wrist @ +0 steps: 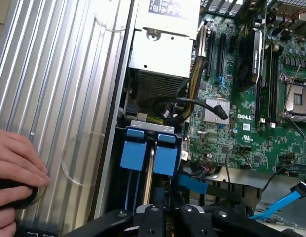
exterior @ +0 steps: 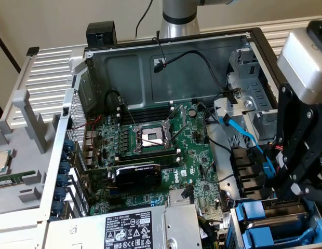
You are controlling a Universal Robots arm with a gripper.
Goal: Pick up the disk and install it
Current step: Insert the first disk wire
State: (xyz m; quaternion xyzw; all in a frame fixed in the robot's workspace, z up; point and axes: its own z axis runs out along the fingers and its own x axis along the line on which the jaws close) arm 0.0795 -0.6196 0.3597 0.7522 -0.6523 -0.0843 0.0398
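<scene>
Wrist view — hand [wrist: 15,173], disk [wrist: 165,155], motherboard [wrist: 242,123]

You are in a workshop or lab where computers get worked on. A big computer case [exterior: 166,57] lies open, and you can see the green board [exterior: 195,155] inside with all its little parts. Black wires [exterior: 202,57] and a blue cable [exterior: 244,136] run across it. A grey power box [exterior: 124,228] sits at one end. A loose chip [exterior: 0,161] lies outside the case. A robot arm [exterior: 179,15] rises at the far side, and its black hand [exterior: 295,191] hangs over the case. A person's hand [wrist: 15,173] lies on ribbed grey metal [wrist: 59,89].
</scene>
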